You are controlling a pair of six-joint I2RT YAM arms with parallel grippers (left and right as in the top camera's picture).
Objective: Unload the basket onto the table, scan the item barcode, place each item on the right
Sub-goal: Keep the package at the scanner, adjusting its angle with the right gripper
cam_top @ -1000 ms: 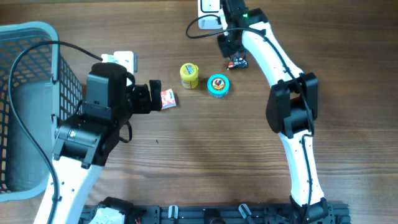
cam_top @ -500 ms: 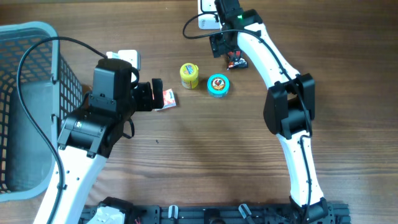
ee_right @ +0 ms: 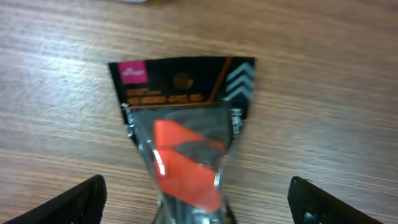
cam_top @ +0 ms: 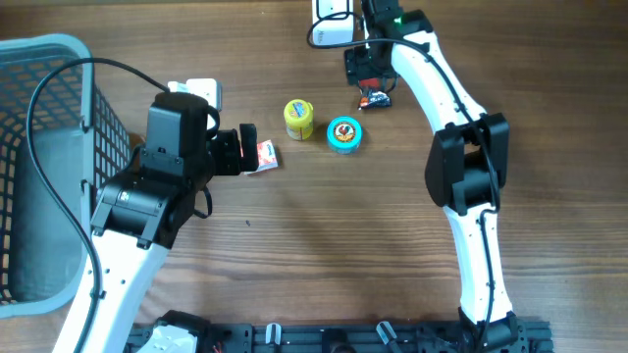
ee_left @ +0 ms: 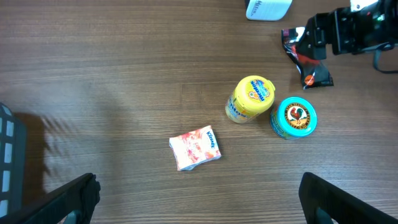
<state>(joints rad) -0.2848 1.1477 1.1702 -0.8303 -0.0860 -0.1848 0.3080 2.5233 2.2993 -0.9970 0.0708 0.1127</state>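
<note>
With right gripper (ee_right: 199, 202) spread wide over the packet (ee_right: 180, 137) lying loose near the scanner (cam_top: 334, 22), and left gripper (ee_left: 205, 199) spread wide above the tissue pack (ee_left: 195, 148), lower left straight, close across the pack's narrow sides, lift level.

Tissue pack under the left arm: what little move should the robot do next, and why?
Probably lower the left gripper straight down onto the tissue pack. Its jaws are wide open and the pack lies flat on the table, lined up between them and untouched, so it likely needs gripping before any scanning.
</note>
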